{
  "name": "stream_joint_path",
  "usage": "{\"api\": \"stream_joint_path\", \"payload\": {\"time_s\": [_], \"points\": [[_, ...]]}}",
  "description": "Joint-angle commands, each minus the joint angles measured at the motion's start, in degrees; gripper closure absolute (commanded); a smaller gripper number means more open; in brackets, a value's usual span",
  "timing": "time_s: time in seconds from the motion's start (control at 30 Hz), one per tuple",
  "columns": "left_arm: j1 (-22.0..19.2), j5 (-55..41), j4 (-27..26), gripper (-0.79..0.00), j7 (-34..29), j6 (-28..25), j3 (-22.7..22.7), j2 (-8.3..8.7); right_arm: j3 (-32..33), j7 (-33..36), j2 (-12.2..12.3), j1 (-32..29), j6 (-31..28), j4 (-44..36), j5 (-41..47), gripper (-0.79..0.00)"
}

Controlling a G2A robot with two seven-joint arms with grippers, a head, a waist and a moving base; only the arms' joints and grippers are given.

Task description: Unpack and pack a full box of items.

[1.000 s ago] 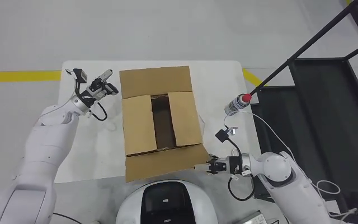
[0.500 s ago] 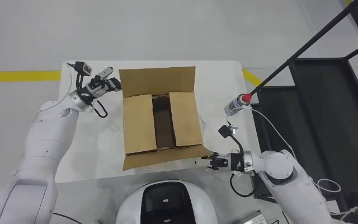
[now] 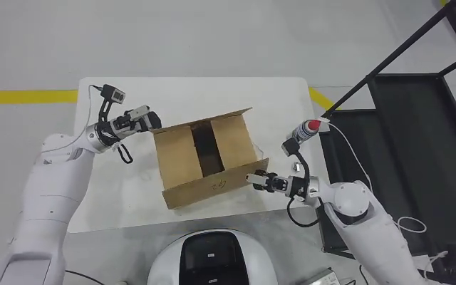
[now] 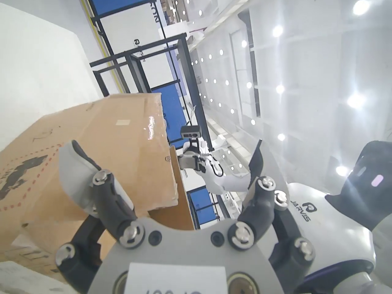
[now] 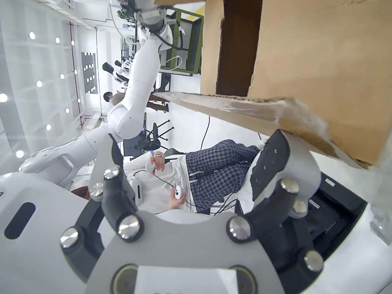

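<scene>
The brown cardboard box (image 3: 206, 153) sits skewed on the white table (image 3: 128, 199), its near and far flaps standing up and its dark inside partly showing. My left gripper (image 3: 147, 118) is at the box's far left corner. It is open, and one finger (image 4: 78, 166) lies against the cardboard wall (image 4: 101, 142). My right gripper (image 3: 256, 179) is at the near right corner, also open. There the worn edge of a box flap (image 5: 245, 108) rests on one finger pad (image 5: 272, 163). What the box holds is hidden.
A spray can with a red cap (image 3: 303, 132) lies near the table's right edge, close behind my right arm. A black metal rack (image 3: 399, 135) stands just beyond that edge. Bare table lies left of the box and in front of it.
Both grippers have closed in on opposite corners of the box. The box has turned between them, and its near flap has come up from flat.
</scene>
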Motion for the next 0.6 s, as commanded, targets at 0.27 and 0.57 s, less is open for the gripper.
{"api": "stream_joint_path", "payload": {"time_s": [0.27,0.57], "points": [[5.4,6.9,-9.6,-0.785,-3.2,3.2,-0.8,2.38,-3.1,-7.5,-0.4,3.2,2.6,1.3,-11.1,-0.785],[7.8,6.5,-13.7,-0.785,-6.6,6.6,0.2,3.34,-4.3,-10.6,-0.5,4.2,4.7,1.7,-18.2,-0.785]]}}
